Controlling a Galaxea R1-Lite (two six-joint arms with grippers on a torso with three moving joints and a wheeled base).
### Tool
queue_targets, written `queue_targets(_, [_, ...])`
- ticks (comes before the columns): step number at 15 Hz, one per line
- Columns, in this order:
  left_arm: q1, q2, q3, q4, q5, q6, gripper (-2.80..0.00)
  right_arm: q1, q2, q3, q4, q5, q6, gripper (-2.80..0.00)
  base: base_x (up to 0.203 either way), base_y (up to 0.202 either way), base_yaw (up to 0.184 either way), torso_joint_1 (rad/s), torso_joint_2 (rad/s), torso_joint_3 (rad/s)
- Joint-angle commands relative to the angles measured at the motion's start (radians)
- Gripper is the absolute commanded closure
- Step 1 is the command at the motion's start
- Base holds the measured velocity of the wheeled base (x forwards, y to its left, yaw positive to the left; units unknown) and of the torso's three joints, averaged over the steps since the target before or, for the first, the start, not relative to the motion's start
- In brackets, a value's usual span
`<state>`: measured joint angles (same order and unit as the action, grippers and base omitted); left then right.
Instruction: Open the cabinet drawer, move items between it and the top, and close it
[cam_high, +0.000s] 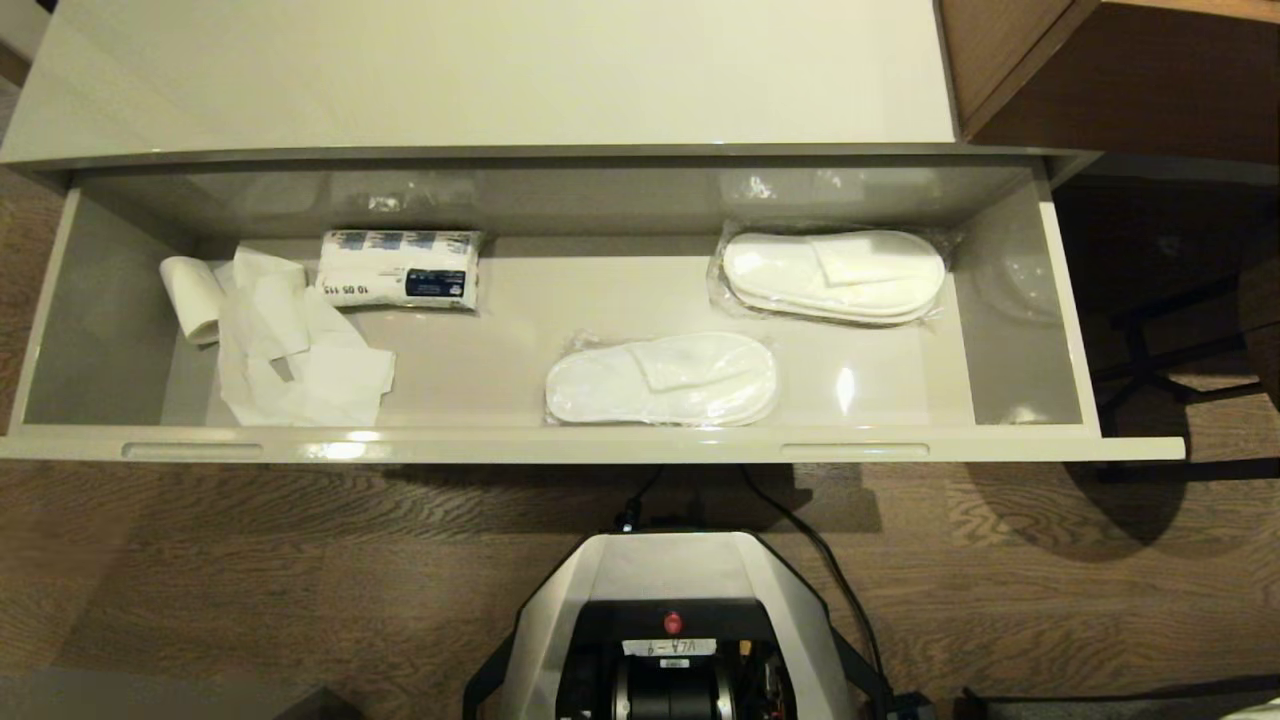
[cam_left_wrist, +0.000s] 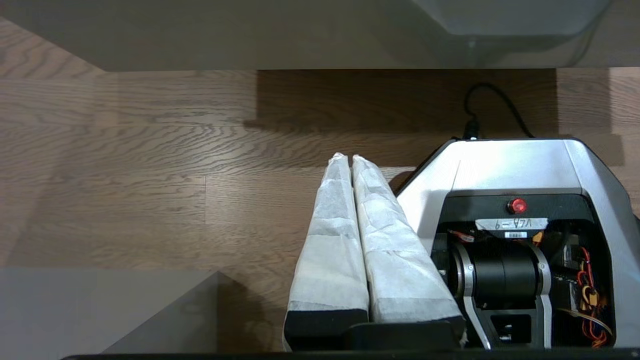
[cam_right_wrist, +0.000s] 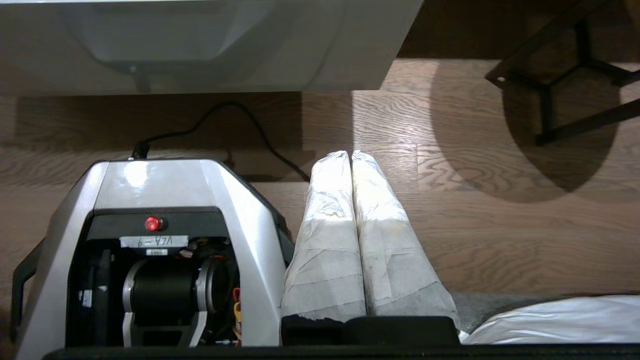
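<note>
The cabinet drawer (cam_high: 600, 446) stands pulled out wide below the bare cream top (cam_high: 500, 70). Inside it lie two wrapped white slipper pairs, one near the front (cam_high: 662, 379) and one at the back right (cam_high: 833, 275). A white paper roll (cam_high: 192, 298) with a loose crumpled tail (cam_high: 300, 365) lies at the left, next to a printed white packet (cam_high: 398, 269). Neither arm shows in the head view. My left gripper (cam_left_wrist: 348, 159) and right gripper (cam_right_wrist: 350, 155) hang shut and empty over the wooden floor, either side of my base.
My base (cam_high: 672, 620) stands on the wood floor just before the drawer's front, with a black cable (cam_high: 800, 530) trailing from it. Brown wooden furniture (cam_high: 1120, 70) stands at the right, with a dark chair base (cam_right_wrist: 560, 90) on the floor below it.
</note>
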<state>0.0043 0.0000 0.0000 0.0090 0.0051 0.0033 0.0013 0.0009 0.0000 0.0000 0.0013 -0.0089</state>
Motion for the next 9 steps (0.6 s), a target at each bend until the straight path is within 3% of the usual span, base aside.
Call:
queue_targets(1, [0.0, 0.001, 0.0, 0.0, -0.001, 0.0, 0.0, 0.0, 0.001, 0.002, -0.002, 0.0, 0.0, 0.0, 0.0, 0.0, 0.0, 0.0, 0.0, 0.0])
queue_targets(9, [0.0, 0.0, 0.0, 0.0, 0.001, 0.0, 0.0, -0.001, 0.001, 0.002, 0.0, 0.0, 0.0, 0.0, 0.0, 0.0, 0.0, 0.0, 0.0, 0.0])
